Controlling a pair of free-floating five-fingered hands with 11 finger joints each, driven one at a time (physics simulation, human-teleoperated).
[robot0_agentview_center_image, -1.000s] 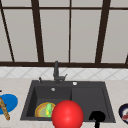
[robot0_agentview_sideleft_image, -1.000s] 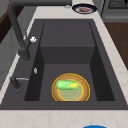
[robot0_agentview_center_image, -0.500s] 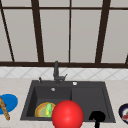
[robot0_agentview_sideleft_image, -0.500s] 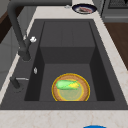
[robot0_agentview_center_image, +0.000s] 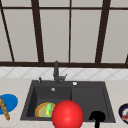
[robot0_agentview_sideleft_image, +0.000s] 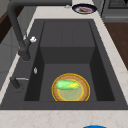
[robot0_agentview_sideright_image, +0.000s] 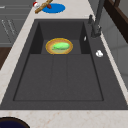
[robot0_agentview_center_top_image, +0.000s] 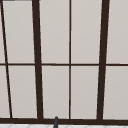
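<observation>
Window (robot0_agentview_center_top_image: 70, 62): big, with dark bars, behind the sink
Surface (robot0_agentview_sideleft_image: 50, 117): pale stone all round the sink
Sink (robot0_agentview_sideleft_image: 67, 32): black, deep on one side and flat on the other
Red ball (robot0_agentview_center_image: 67, 115): big and round, close to the front camera, just beside the yellow plate in the front view
Tap (robot0_agentview_sideleft_image: 15, 30): tall and dark, at the back of the sink
Yellow plate (robot0_agentview_sideleft_image: 85, 93): flat in the deep part; a green veggie (robot0_agentview_sideleft_image: 66, 85) lies on it
Blue plate (robot0_agentview_center_image: 11, 101): on the surface at the left; a brown stick (robot0_agentview_center_image: 4, 110) lies across it
Dark plate (robot0_agentview_sideleft_image: 84, 8): on the surface at the right, with some food on it
Right hand (robot0_agentview_center_image: 97, 117): not over the sink's front edge; I cannot tell if it is open or closed
What could go wrong: I think a bump could send the veggie rolling off the yellow plate; round things slip easily
In the way: the ball blocks part of the yellow plate from the front
</observation>
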